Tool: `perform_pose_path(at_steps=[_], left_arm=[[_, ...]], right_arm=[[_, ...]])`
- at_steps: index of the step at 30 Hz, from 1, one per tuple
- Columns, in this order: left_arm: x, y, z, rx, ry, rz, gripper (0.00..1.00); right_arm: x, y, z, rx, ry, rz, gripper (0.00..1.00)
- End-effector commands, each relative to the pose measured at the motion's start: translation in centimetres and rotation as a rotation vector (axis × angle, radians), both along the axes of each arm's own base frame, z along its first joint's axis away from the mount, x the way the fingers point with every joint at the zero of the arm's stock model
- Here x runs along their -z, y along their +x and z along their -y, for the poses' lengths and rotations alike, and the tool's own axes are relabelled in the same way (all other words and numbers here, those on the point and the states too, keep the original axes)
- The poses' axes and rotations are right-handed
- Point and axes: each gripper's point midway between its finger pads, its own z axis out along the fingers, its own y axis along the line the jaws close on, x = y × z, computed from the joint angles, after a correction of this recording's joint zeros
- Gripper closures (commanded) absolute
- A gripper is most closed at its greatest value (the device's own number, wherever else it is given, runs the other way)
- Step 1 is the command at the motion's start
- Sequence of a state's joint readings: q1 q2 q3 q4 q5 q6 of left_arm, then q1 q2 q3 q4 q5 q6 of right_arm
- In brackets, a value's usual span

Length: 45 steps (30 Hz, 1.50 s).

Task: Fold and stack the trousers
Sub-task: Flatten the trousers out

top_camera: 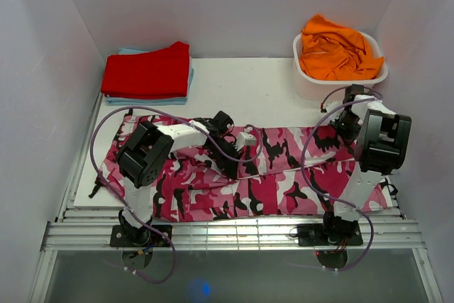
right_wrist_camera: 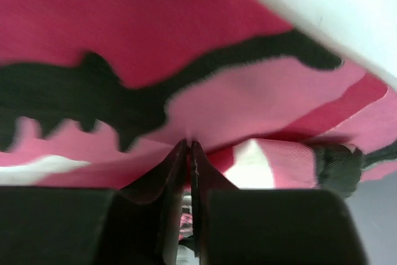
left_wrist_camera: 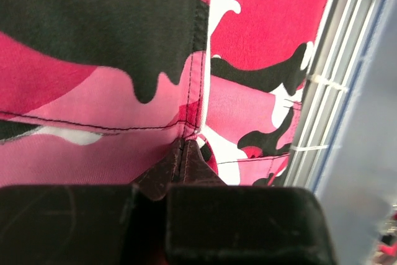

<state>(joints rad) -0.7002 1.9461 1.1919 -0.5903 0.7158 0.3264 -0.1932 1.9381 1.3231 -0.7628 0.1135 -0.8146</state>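
The camouflage trousers in pink, magenta, white and black lie spread across the near half of the table, legs running left to right. My left gripper sits low over their middle; in the left wrist view its jaws are shut on a seam fold of the trousers. My right gripper is at their far right edge; in the right wrist view its jaws are shut on a pinched fold of the trousers.
A folded red garment lies on a light blue one at the back left. A white basket with an orange garment stands at the back right. The slatted table edge runs along the front.
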Motion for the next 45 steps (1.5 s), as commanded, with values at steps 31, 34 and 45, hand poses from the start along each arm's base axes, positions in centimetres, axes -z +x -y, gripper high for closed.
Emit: perform_pose_path(at_steps=[31, 34, 45], left_arm=[[-9.7, 18.4, -20.1, -0.697, 0.102, 0.238, 0.22], [-5.7, 18.9, -23.4, -0.787, 0.197, 0.174, 0.29], [2.3, 19.6, -32.6, -1.022, 0.4, 0.057, 0.4]], right_arm=[[-9.5, -6.2, -4.8, -0.25, 0.303, -0.036, 0.63], [-8.0, -11.8, -6.0, -0.335, 0.337, -0.145, 0.66], [0.8, -15.1, -0.4, -0.302, 0.007, -0.199, 0.77]])
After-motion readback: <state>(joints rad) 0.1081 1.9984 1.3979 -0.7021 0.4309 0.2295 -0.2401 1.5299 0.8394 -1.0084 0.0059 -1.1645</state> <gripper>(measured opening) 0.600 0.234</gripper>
